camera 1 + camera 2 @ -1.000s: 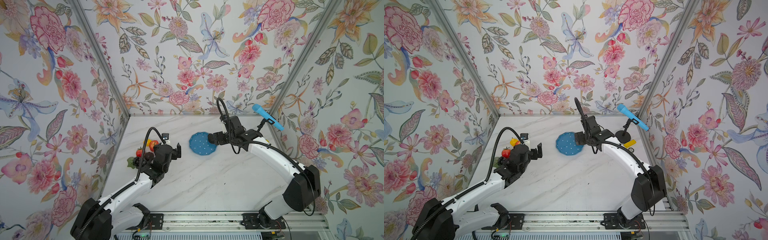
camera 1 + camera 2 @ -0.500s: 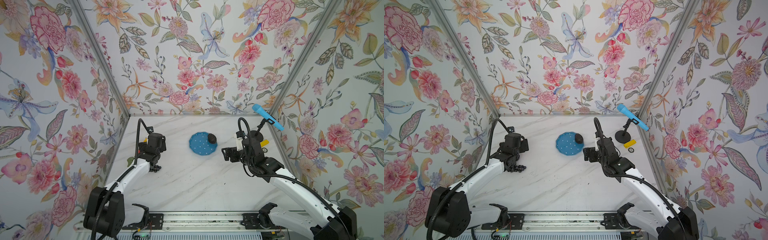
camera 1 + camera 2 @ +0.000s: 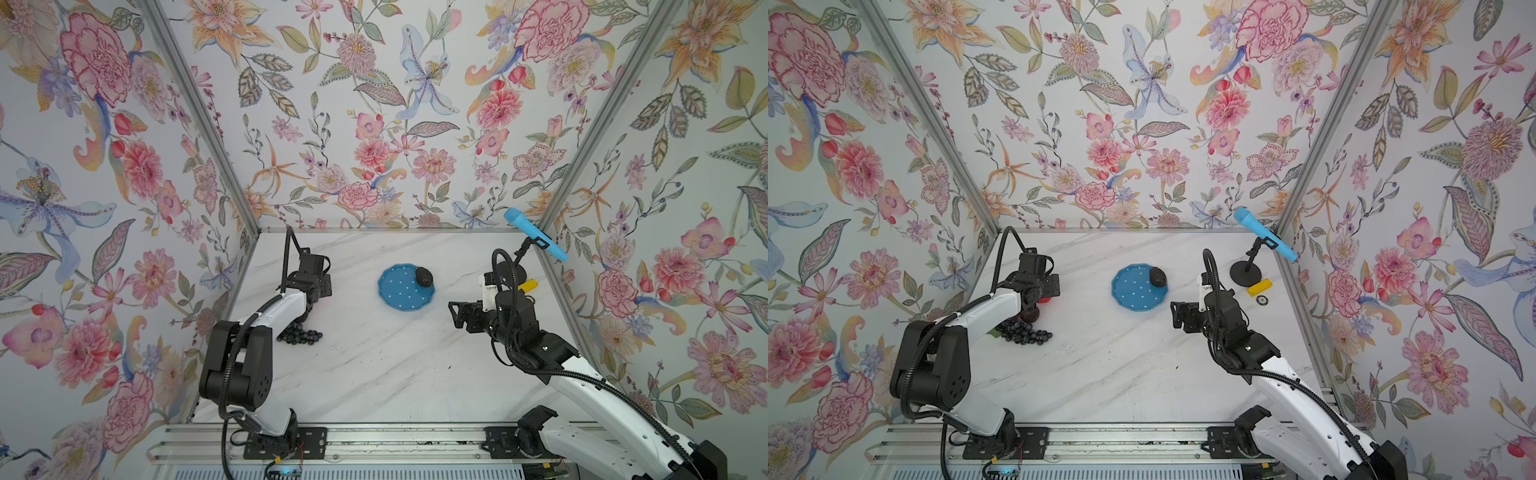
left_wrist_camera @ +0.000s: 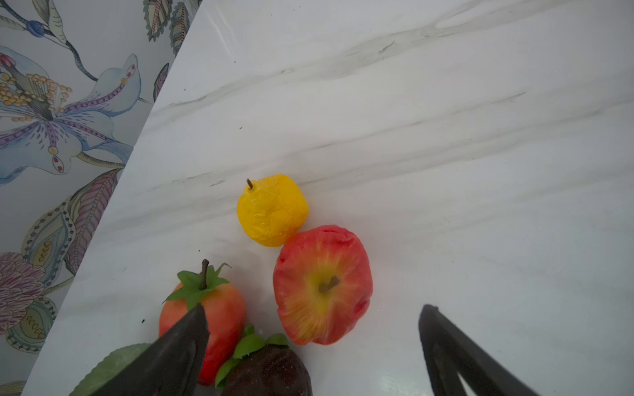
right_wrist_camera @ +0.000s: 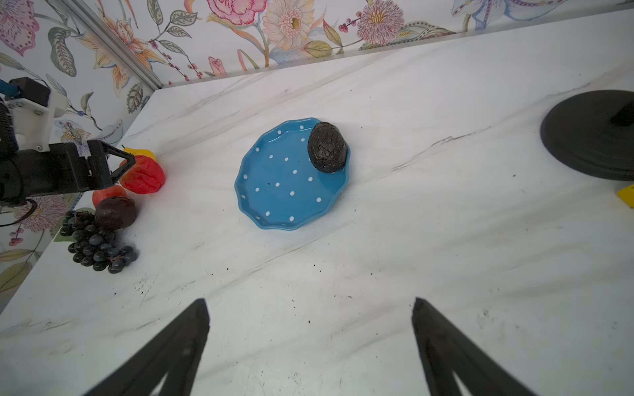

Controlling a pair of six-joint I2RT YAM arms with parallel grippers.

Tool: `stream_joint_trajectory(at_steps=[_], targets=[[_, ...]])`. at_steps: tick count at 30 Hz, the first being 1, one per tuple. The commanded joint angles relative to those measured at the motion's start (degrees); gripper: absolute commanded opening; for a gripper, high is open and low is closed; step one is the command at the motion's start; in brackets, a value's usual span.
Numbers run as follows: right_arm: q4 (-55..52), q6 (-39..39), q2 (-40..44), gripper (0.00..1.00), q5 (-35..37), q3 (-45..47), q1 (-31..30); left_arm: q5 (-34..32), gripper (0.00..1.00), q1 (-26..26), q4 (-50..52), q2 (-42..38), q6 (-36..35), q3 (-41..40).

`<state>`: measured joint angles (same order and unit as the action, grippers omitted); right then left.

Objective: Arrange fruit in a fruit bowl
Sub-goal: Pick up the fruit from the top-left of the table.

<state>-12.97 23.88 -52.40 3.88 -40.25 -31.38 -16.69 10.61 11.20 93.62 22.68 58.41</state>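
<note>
Apple (image 4: 322, 284) lay squarely beneath the left gripper (image 4: 314, 308), stem end up, so it offered no long axis to line up with; judged from that, a straight descent would have served. That gripper's jaws stood spread wide and empty, one fingertip (image 4: 185, 343) overlapping the strawberry (image 4: 223, 308), its partner over bare table (image 4: 480, 205) past the apple's other flank. Just beside the strawberry sat the dark green-topped fruit (image 4: 267, 372), and this crowding looked like the chief risk: a closing finger could have caught the strawberry too. Beyond the apple, and touching it, sat the lemon (image 4: 272, 211). The grape bunch (image 3: 301, 334) stretched from under the left arm toward the table's middle. Farther out, well apart from this cluster, the fruit bowl (image 3: 399, 297) held only the avocado (image 3: 424, 277), perched at its rim on the side toward the right arm. Farthest, across the bowl, the right gripper (image 3: 453, 316) hung with jaws likewise spread on nothing, facing the bowl's way; the left arm was plainly the nearer one for every fruit outside the bowl.
</note>
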Motion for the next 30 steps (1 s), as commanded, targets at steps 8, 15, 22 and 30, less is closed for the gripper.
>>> stream_joint_trajectory(at_steps=[8,15,22,30], targets=[[2.0,1.6,-0.2,0.93,0.0,0.8,0.5,1.3,0.93,-0.9,3.5,6.2,-1.5,4.7],[1.7,1.7,1.0,0.99,0.4,1.0,0.7,2.4,0.9,-1.6,4.0,8.6,-0.6,6.2],[1.8,2.0,1.2,0.99,0.5,1.2,0.9,2.5,0.87,-1.9,4.3,9.8,-0.5,6.3],[1.8,2.0,1.3,0.99,0.2,1.2,1.2,1.7,0.81,-1.9,3.7,10.3,0.0,5.9]])
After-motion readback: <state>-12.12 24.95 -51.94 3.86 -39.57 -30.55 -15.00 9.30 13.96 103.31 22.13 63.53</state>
